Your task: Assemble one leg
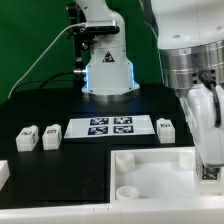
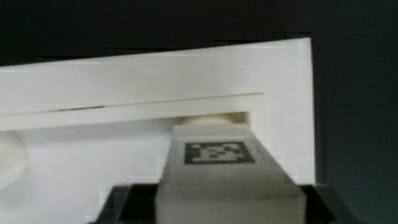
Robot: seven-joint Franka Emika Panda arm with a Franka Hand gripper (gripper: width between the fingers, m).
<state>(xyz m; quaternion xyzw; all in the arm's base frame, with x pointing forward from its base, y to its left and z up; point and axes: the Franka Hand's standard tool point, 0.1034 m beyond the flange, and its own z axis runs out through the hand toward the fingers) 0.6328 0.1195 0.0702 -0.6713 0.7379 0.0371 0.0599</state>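
Observation:
My gripper (image 1: 208,150) is at the exterior view's right, above the right corner of the large white panel (image 1: 150,170). It is shut on a white leg (image 1: 209,172) with a black-and-white tag. In the wrist view the leg (image 2: 217,160) runs out from between the dark fingers (image 2: 134,205), tag side towards the camera. Its far end meets a round socket (image 2: 210,121) near the corner of the panel (image 2: 160,80). Whether it is seated in the socket is hidden. Three more legs lie on the black table: two at the left (image 1: 26,137) (image 1: 51,137) and one at the right (image 1: 166,129).
The marker board (image 1: 110,127) lies between the loose legs. The robot base (image 1: 105,60) stands behind it. A white part (image 1: 3,172) shows at the left edge. A green backdrop is at the back.

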